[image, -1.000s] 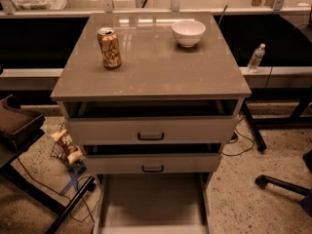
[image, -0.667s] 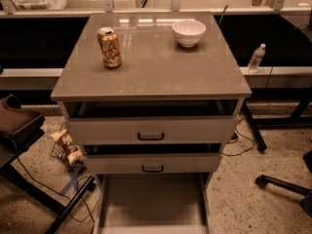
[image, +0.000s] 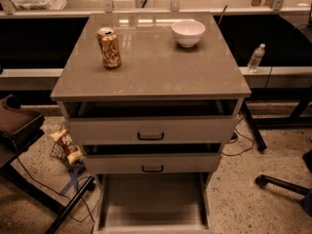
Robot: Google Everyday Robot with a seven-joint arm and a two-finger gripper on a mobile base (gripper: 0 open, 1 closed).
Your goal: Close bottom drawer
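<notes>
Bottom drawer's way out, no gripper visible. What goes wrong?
The gripper is out of view and the bottom drawer runs off the frame's lower edge, so contact is hard to verify. The middle drawer is also ajar; a high push may hit it instead. A hard shove might topple the can.

Dim, warm yellowish light from above and behind, with pale glare streaks on the far part of the cabinet top between the can and the bowl. Black shadow fills the gaps above the two upper drawer fronts and under the side counters. The bottom drawer at the lower edge looks soft and smeared; the gripper is out of frame.
</notes>
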